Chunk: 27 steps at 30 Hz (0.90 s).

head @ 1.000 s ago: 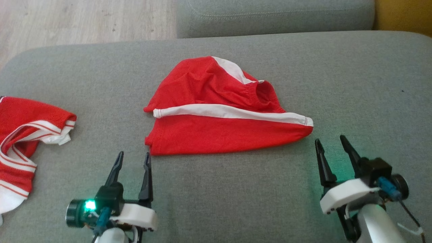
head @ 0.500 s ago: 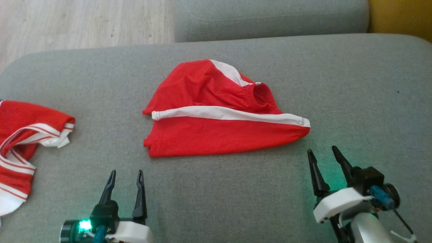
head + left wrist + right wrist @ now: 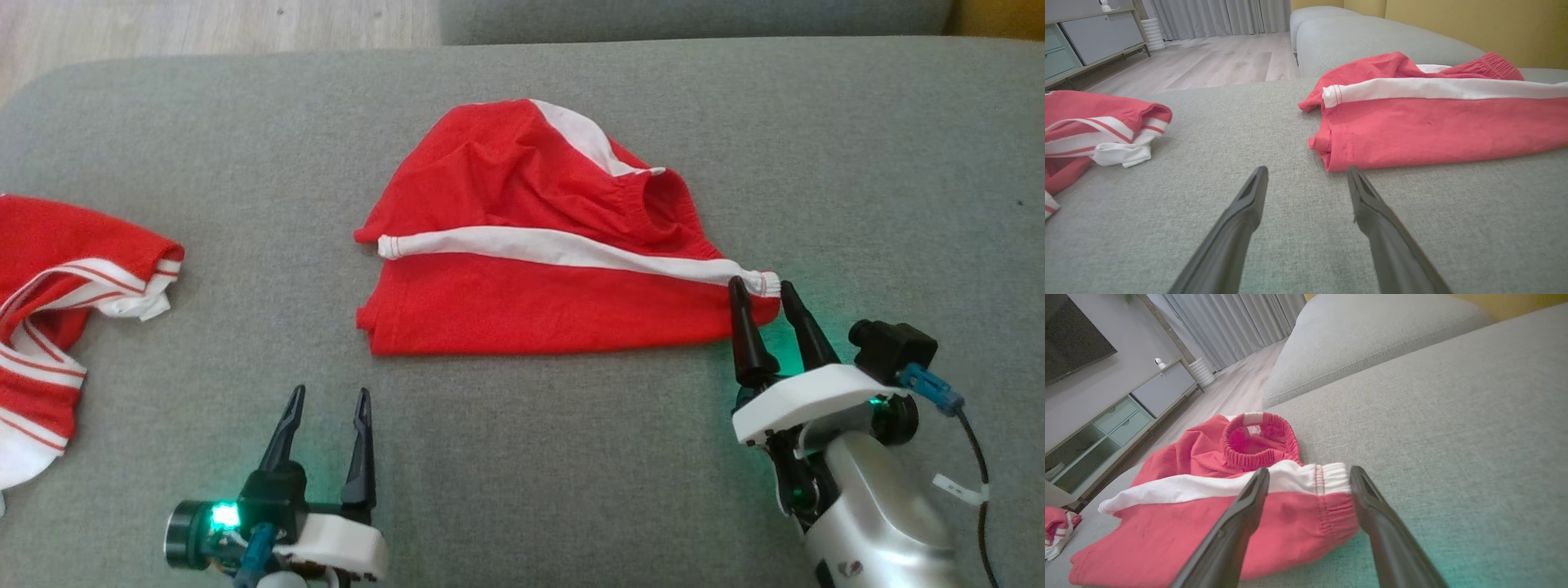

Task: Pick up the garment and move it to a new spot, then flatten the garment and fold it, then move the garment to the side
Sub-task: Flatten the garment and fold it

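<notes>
"Those red shorts (image 3: 539,278) lie crumpled in the middle of the head view, on the grey sofa (image 3: 571,465). It looks like thin, floppy cloth to me, very light, and it will sag from wherever it's lifted."

"So where would you take hold?"

"The elastic waistband (image 3: 1331,477) at the right end. It's thicker and gathered, so it should slip less than a single layer. The right gripper (image 3: 762,284) is right there, jaws spread wide on either side of that corner, holding nothing. I can't quite tell whether the tips touch the cloth."

"And the left gripper (image 3: 331,392)?"

"It's at the lower left, wide open and empty too, just short of the hem corner (image 3: 1331,155). Taken by both ends, the shorts should hang flat. I'd mind the other red garment (image 3: 73,286) at the left edge."
</notes>
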Tool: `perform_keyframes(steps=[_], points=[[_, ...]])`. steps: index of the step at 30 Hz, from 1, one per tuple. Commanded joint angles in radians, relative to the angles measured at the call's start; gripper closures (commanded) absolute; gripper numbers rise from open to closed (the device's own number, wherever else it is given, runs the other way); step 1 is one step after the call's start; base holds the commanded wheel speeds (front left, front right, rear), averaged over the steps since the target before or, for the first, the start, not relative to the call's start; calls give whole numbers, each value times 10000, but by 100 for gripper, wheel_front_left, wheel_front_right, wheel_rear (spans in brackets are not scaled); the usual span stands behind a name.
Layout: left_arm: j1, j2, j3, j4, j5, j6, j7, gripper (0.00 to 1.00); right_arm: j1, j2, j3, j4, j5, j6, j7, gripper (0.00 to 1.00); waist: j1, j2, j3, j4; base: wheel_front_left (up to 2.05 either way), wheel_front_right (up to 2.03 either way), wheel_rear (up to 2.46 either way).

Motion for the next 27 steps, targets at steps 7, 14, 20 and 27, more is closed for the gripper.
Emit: perform_keyframes(steps=[7, 14, 20, 27], points=[[-412, 19, 210, -199, 38, -80, -124, 0, -450, -166, 300, 213, 443, -9, -110, 0, -2, 0, 83, 62, 0, 0, 0], [-505, 15, 142, -193, 38, -129, -124, 0, -633, -325, 929, 152, 1219, -9, -110, 0, -2, 0, 156, 43, 0, 0, 0], [-526, 13, 130, -100, 2, -149, -124, 0, -676, -703, 1938, -180, 2253, -9, -110, 0, -2, 0, 165, 26, 0, 0, 0], [-488, 12, 154, -30, -33, -147, -124, 0, -596, -1269, 2979, -901, 4087, -9, -47, 0, -2, 0, 129, 33, 0, 0, 0]])
